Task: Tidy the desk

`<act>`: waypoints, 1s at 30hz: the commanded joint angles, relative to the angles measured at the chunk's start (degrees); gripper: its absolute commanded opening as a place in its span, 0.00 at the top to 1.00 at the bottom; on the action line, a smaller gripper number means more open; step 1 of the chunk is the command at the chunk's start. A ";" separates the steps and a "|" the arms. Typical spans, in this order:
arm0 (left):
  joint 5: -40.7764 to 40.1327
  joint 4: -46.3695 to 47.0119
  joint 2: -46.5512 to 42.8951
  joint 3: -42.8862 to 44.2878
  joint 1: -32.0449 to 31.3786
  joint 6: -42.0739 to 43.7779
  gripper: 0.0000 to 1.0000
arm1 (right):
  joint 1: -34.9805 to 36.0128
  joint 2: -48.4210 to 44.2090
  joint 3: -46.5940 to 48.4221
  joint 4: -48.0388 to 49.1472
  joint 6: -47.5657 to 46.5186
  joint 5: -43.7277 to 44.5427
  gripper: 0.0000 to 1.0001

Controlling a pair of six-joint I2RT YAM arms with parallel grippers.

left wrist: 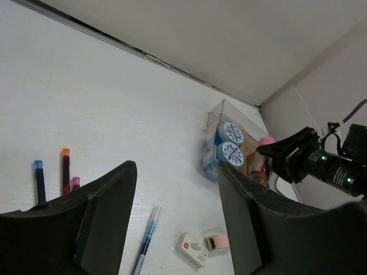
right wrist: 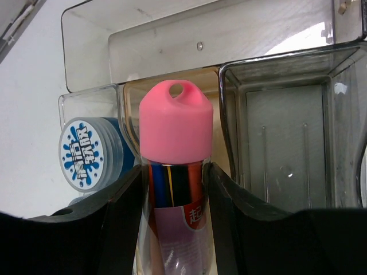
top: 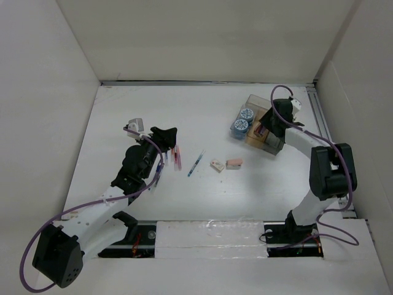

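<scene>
Desk sits under both our grippers; we see left gripper spread wide, empty (pens close beside it), and right gripper pinching a pink-capped bottle at the clear organizer.

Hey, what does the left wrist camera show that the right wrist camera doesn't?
Only the left wrist view: the open left gripper, and markers, a pen and two erasers loose on the desk, plus the right gripper seen from outside. Only the right wrist view: the label on the bottle and an empty-looking compartment beside it. Both: that pink-capped bottle between the right gripper's fingers, the organizer, and a blue round lid.
</scene>
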 commanded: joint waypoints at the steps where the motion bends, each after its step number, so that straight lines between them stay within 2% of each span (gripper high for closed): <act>1: 0.45 3.18 -0.86 0.23 0.13 -0.14 0.45 | 1.32 -3.78 -0.26 2.44 -0.43 1.82 0.58; 2: 0.45 3.18 -0.86 0.32 0.13 -0.06 0.45 | 1.32 -3.78 -0.35 2.18 -0.51 1.12 0.50; 3: 0.45 3.09 -0.69 0.41 0.13 -0.06 0.45 | 1.32 -4.13 -0.35 2.01 -0.60 0.94 0.37; 6: 0.72 3.18 -0.86 0.41 0.13 -0.23 0.45 | 3.43 -6.49 -0.17 1.30 -1.83 2.52 0.21; 10: 0.54 2.83 -1.21 0.41 0.13 -0.06 0.45 | 5.71 -11.06 -0.26 -0.80 -3.85 5.33 0.19; 11: 0.54 3.00 -1.30 0.32 0.13 -0.06 0.45 | 6.24 -11.86 -0.52 -1.16 -3.94 5.86 0.23; 12: 0.54 3.00 -1.56 0.23 0.13 -0.06 0.46 | 9.20 -15.00 -2.61 -0.03 -4.81 5.86 0.56; 13: 0.37 3.00 -1.57 0.23 0.13 -0.06 0.45 | 9.23 -15.03 -2.63 -0.02 -4.82 5.86 0.56; 14: 0.10 3.00 -1.57 0.15 0.13 -0.06 0.45 | 10.63 -16.08 -3.76 0.24 -5.34 5.60 0.79; 17: -0.16 2.30 -2.00 0.41 0.13 0.21 0.46 | 17.56 -18.81 -7.63 -0.80 -7.54 4.46 1.00; 19: -0.16 2.74 -2.09 0.15 0.13 0.12 0.45 | 23.10 -19.25 -9.48 -4.65 -9.82 4.37 1.00; 20: -0.16 2.91 -2.01 0.06 0.13 0.12 0.45 | 24.95 -19.25 -10.01 -5.63 -11.14 4.02 0.95; 22: 0.10 2.92 -1.66 0.23 0.13 0.03 0.46 | 30.29 -18.73 -10.98 -8.79 -14.04 3.93 0.76; 23: 0.27 2.92 -1.22 0.32 0.13 0.12 0.46 | 31.98 -18.38 -11.07 -9.50 -15.09 3.76 0.48; 24: 0.45 3.00 -1.04 0.41 0.13 0.12 0.46 | 33.48 -17.85 -10.98 -9.94 -16.93 3.32 0.38; 26: 0.54 3.27 -0.86 0.32 0.13 0.12 0.46 | 36.91 -14.88 -10.11 -10.30 -18.18 2.61 0.27; 30: -0.16 2.74 -1.91 0.32 0.13 0.38 0.46 | 38.06 -6.35 -5.72 -11.35 -19.41 2.96 0.28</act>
